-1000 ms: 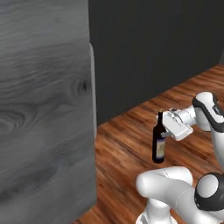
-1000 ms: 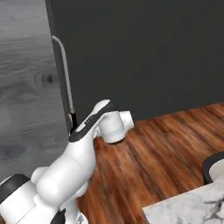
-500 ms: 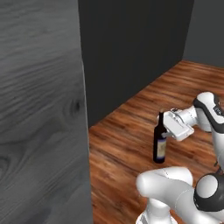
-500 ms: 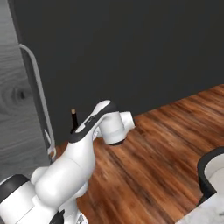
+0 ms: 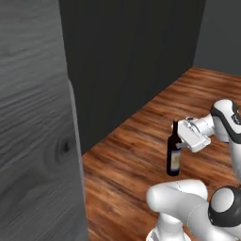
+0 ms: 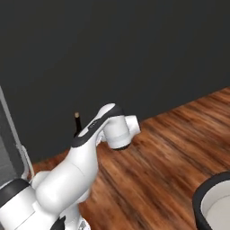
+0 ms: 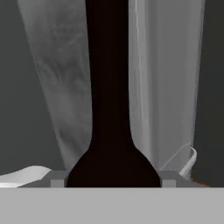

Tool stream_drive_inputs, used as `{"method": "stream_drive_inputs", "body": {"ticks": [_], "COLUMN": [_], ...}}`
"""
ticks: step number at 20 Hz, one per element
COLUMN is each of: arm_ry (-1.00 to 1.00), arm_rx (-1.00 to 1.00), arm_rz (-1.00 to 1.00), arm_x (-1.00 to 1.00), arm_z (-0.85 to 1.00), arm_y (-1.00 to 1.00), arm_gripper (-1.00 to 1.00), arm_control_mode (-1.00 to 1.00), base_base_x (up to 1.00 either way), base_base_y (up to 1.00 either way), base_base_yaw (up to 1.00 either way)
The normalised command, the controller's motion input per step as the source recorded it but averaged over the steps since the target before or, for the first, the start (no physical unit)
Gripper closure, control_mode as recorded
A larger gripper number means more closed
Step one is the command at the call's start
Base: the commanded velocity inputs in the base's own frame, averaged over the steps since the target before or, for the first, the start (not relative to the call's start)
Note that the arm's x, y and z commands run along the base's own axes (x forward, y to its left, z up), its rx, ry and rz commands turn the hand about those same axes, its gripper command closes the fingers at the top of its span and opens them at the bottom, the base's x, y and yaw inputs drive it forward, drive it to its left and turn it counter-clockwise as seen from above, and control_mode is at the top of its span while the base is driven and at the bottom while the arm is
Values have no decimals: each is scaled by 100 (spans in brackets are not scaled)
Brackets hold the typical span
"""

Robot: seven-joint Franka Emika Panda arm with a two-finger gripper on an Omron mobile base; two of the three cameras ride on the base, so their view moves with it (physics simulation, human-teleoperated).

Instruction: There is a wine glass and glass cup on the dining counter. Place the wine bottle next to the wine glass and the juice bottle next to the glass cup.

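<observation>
While the base faces a dark wall and plank floor (image 5: pixel 136 155), with a grey wood-grain panel (image 5: pixel 33 141) down the left of the left base frame, I have the wine bottle (image 5: pixel 173 151) hanging upright at centre right there, clear of the boards below it. My gripper (image 5: pixel 181 142) reaches in from the right side of that frame and closes on the bottle at the shoulder; in the hand frame the black body swells between the two grey finger pads (image 7: pixel 57 178) at the bottom edge, touching both, and the thin neck runs straight up the middle. So the fingers are clamped on the bottle at about half spread, long axis vertical, square to the grip. In the right base frame just the neck tip shows above the arm, left of centre. I judge the carry rests on holding that axis upright until the counter comes round
</observation>
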Motion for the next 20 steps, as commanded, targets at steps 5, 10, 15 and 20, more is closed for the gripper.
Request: {"method": "stream_drive_inputs", "body": {"ticks": [5,10,15,20], "arm_ry": [0,0,0,0], "arm_rx": [0,0,0,0], "arm_rz": [0,0,0,0], "arm_x": [0,0,0,0], "arm_z": [0,0,0,0], "arm_y": [0,0,0,0], "arm_gripper": [100,100,100,100], "arm_control_mode": [100,100,100,100], "base_base_x": [72,71,74,79], "base_base_y": [-35,-40,-38,-39], "base_base_yaw": [6,13,10,1]}}
